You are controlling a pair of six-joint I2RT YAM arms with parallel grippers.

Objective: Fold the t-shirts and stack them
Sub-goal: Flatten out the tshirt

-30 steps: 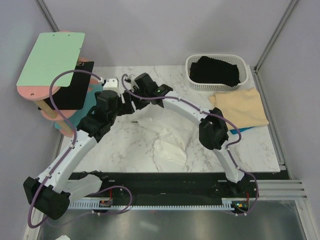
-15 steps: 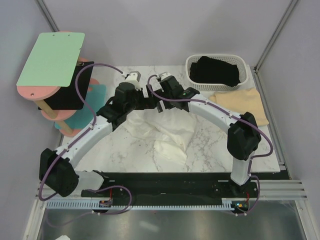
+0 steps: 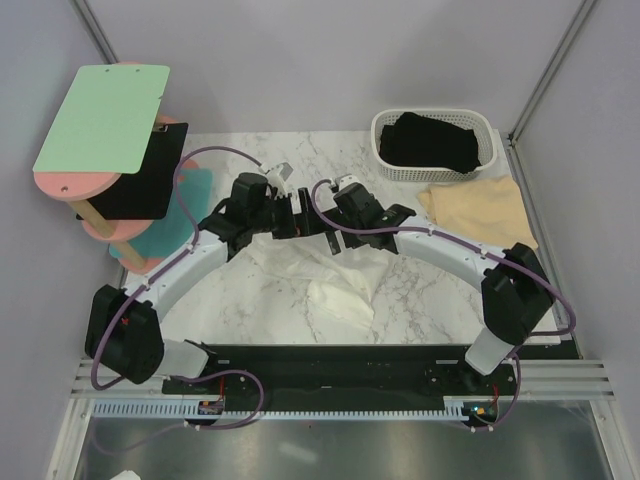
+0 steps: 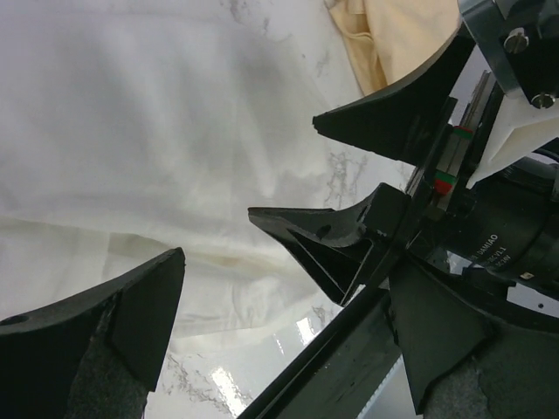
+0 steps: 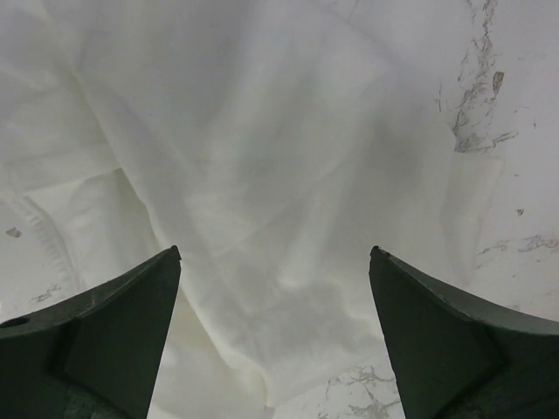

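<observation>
The white t-shirt lies crumpled at the table's centre, and no print shows. My left gripper and right gripper hover close together over its far edge, both open and empty. The left wrist view shows the shirt below my open left gripper, with the right gripper's fingers just ahead. In the right wrist view my right gripper is spread wide above the white cloth. The tan t-shirt lies flat at the right and also shows in the left wrist view. The black t-shirt sits in the basket.
A white lattice basket stands at the back right. A green board on a pink stand, with a black panel and a teal piece, is at the left. The marble table ends at a black strip in front.
Both arms have swung rightward toward the centre. The grippers moved right and nearer, and are now over the white shirt's far edge. The shirt does not look shifted.
</observation>
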